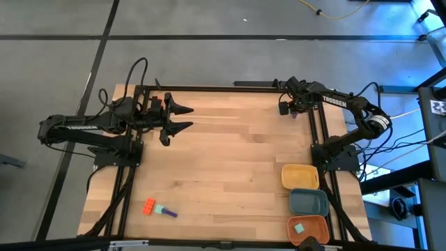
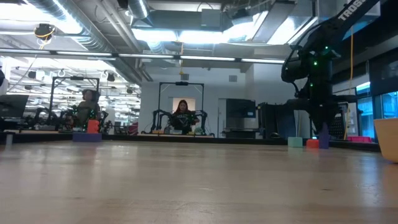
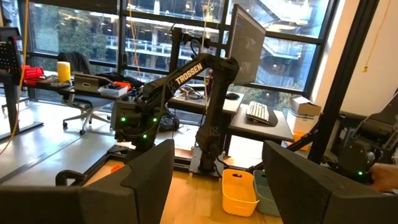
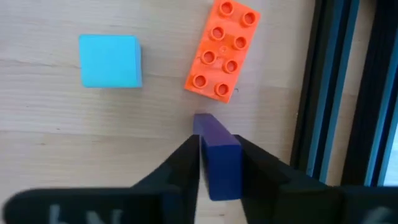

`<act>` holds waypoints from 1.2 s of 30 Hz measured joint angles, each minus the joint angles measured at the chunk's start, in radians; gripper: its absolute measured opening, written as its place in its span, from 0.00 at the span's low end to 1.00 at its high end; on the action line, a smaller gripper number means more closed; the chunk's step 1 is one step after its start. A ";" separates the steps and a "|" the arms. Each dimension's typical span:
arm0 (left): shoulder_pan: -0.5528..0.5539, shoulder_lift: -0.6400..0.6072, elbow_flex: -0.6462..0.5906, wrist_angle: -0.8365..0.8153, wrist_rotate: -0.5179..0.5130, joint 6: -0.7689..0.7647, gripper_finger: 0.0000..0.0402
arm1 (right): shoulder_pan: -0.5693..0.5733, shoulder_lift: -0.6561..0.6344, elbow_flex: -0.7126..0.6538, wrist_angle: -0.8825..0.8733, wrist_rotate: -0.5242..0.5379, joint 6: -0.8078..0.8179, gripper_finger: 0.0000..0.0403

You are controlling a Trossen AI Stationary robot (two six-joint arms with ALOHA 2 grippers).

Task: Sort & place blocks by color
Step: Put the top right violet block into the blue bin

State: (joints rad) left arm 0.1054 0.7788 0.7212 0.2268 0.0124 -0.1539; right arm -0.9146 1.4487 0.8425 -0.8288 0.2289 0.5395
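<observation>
At the table's far right corner my right gripper (image 1: 293, 110) points steeply down and is shut on a small purple block (image 4: 217, 155). Next to it a teal cube (image 4: 110, 60) and an orange studded brick (image 4: 222, 50) lie flat on the wood. Near the left front edge lie an orange block (image 1: 149, 206) and a teal-and-purple piece (image 1: 166, 211). One teal block (image 1: 300, 227) lies in the orange tray (image 1: 317, 236). My left gripper (image 1: 187, 117) hangs open over the table's far left, touching nothing. My right gripper pinches the purple block by its two long side faces (image 4: 211, 165), one dark finger (image 4: 185, 158) on each side. The fingers come from above, pointing down, and lie along the block. In the low view the block (image 2: 324, 132) sits at table level below the gripper.
Three rounded trays stand in a row by the right near edge: yellow (image 1: 300, 176), blue-grey (image 1: 309, 202), orange nearest. A black frame rail (image 4: 339, 93) runs close beside the held block. The middle of the wooden table (image 1: 230, 160) is bare.
</observation>
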 joint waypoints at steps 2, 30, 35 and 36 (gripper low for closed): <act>0.000 0.000 0.000 0.000 0.000 0.000 0.59 | 0.000 0.000 0.000 0.000 0.006 -0.007 0.17; 0.000 0.000 0.000 -0.001 -0.023 0.000 0.59 | 0.412 -0.525 0.013 0.026 -0.102 -0.052 0.15; 0.000 0.000 0.000 -0.001 -0.027 0.000 0.59 | 0.698 -0.494 0.005 0.210 -0.099 0.006 0.15; 0.000 0.000 0.000 -0.002 -0.027 0.000 0.58 | 0.747 -0.473 0.002 0.270 -0.090 0.015 0.15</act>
State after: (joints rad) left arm 0.1051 0.7786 0.7212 0.2253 -0.0151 -0.1539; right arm -0.1680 0.9752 0.8440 -0.5585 0.1384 0.5550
